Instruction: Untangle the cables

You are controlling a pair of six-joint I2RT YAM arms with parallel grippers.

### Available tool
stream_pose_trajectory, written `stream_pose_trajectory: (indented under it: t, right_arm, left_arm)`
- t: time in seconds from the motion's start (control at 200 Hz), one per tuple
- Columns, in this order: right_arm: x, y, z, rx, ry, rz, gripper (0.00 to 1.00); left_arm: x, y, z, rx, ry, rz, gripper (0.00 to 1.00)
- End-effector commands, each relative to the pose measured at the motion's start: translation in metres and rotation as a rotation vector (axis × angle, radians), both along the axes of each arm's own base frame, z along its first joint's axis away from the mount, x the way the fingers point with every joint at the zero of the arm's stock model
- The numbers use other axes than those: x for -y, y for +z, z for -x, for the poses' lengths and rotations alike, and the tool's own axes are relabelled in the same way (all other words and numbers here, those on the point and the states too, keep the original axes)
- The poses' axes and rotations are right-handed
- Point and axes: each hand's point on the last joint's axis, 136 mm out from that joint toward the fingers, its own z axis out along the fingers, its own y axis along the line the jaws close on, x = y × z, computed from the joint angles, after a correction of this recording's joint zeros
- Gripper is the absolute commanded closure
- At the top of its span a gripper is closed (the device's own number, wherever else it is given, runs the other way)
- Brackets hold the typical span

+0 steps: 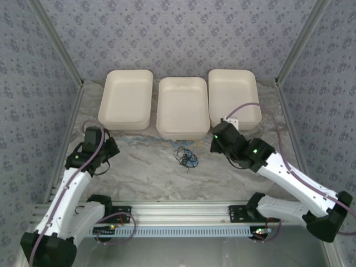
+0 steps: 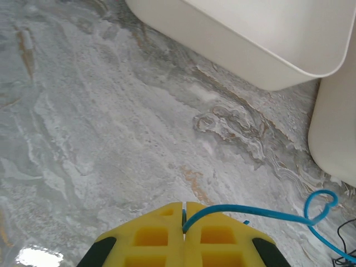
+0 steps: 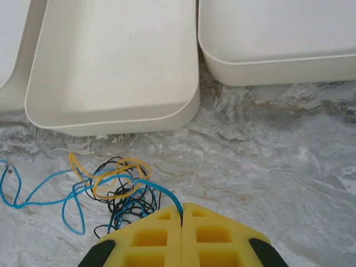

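Observation:
The cables lie in a small tangle on the marble table, just in front of the middle tray. In the right wrist view the tangle is made of a blue cable, a yellow cable and a black cable. My right gripper is shut on a blue strand that rises out of the tangle. To the left of the tangle, my left gripper is shut on a blue cable. That strand runs off to the right into a small loop. In the top view the left gripper and the right gripper flank the tangle.
Three empty white trays stand side by side at the back: left, middle, right. Patterned walls close in the back and both sides. A metal rail with the arm bases runs along the near edge.

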Motion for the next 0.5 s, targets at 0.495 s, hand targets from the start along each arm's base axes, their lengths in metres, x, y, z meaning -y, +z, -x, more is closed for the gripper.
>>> stream_pose_trajectory:
  t: [0.495]
  right_arm:
    - [0.083, 0.002, -0.011, -0.038, -0.209, 0.005, 1.00]
  left_arm:
    - [-0.033, 0.036, -0.002, 0.078, 0.138, -0.021, 1.00]
